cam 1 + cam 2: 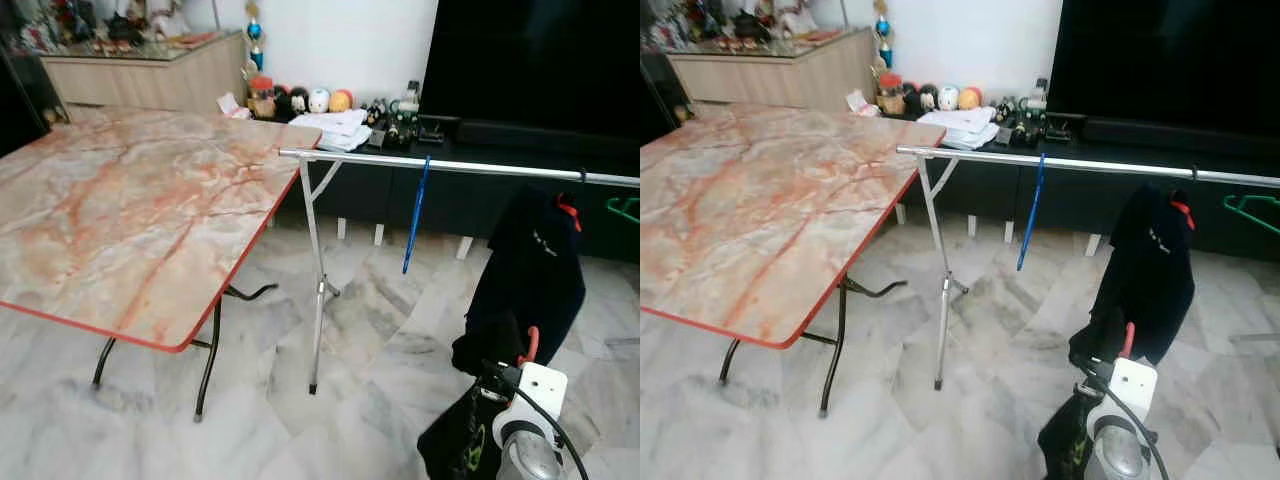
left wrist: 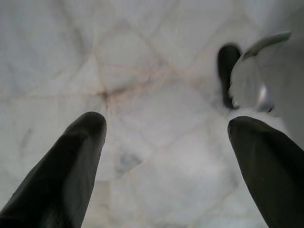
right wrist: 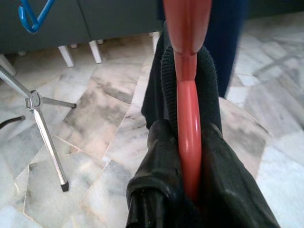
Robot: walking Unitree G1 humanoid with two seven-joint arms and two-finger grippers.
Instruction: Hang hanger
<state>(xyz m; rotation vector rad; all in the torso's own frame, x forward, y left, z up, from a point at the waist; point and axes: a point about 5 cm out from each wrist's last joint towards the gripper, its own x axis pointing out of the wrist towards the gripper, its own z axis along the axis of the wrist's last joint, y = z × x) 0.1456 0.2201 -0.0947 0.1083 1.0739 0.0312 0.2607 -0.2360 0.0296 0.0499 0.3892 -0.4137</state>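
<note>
right pincer (image 3: 190, 156) is clamped on the red hanger (image 3: 188, 95) with a dark garment (image 1: 470, 430) drooping low near right, well below the rail (image 1: 460, 166), so i'd bet the cloth snags the hung navy top (image 1: 535, 270); left pincer (image 2: 166, 156) hangs wide open over the floor.

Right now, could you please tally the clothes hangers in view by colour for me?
Red plastic hangers: 2, one on the silver metal rail, one clamped in the right tool
Blue plastic hanger: 1, on the rail
Green plastic hanger: 1, at the far right
Total: 4
</note>
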